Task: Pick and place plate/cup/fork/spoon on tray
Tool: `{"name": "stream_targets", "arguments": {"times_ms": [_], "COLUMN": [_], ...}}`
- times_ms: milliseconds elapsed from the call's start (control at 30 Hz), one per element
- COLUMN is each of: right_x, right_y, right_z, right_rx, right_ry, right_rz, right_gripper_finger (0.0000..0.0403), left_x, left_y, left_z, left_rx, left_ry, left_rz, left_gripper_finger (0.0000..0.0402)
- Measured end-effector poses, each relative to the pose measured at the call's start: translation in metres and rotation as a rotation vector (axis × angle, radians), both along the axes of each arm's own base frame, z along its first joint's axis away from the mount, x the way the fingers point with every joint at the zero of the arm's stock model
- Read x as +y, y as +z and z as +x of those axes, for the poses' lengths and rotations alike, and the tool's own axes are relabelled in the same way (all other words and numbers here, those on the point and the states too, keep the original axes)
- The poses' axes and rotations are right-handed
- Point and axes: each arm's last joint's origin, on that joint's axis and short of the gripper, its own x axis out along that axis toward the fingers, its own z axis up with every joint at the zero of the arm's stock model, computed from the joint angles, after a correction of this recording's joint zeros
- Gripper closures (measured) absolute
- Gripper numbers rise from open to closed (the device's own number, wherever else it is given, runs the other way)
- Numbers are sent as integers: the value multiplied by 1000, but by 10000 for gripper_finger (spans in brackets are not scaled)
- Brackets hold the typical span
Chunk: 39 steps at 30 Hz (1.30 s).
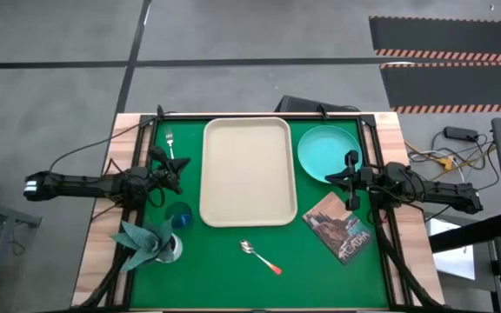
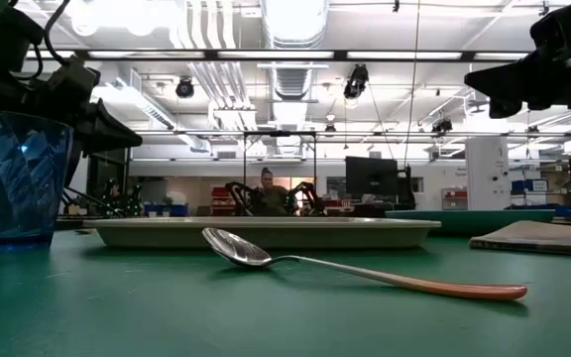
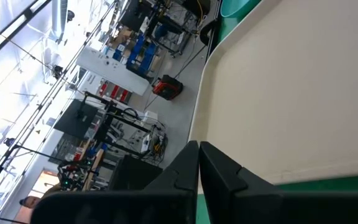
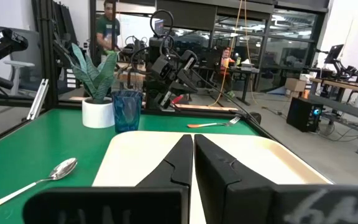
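Observation:
The beige tray lies mid-table. The turquoise plate lies flat to the tray's right. The fork lies at the far left and the blue cup stands left of the tray's near corner. The spoon lies bowl-up near the front edge, close in the low view. My left gripper hovers shut and empty between fork and cup, pointing at the tray. My right gripper hovers shut and empty over the plate's near edge, also pointing at the tray.
A brown picture-covered book lies at the near right, close to my right arm. A white pot with a green plant stands at the near left beside the cup. A person shows in the room beyond the table.

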Motion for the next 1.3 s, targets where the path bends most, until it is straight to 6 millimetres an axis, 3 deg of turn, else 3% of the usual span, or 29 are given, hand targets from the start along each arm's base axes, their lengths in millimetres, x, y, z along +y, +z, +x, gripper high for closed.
{"name": "stream_targets", "arguments": {"times_ms": [1133,1300], "right_x": [0,0], "right_y": [2,2], "right_z": [0,0], "right_rx": [-18,-26], "right_ry": [1,16], "right_rz": [1,219], "right_gripper_finger": [394,394], "left_x": [0,0], "left_y": [0,0], "left_z": [0,0], "left_rx": [0,1], "left_ry": [5,-1], "left_rz": [1,1], "left_gripper_finger": [402,402]}}
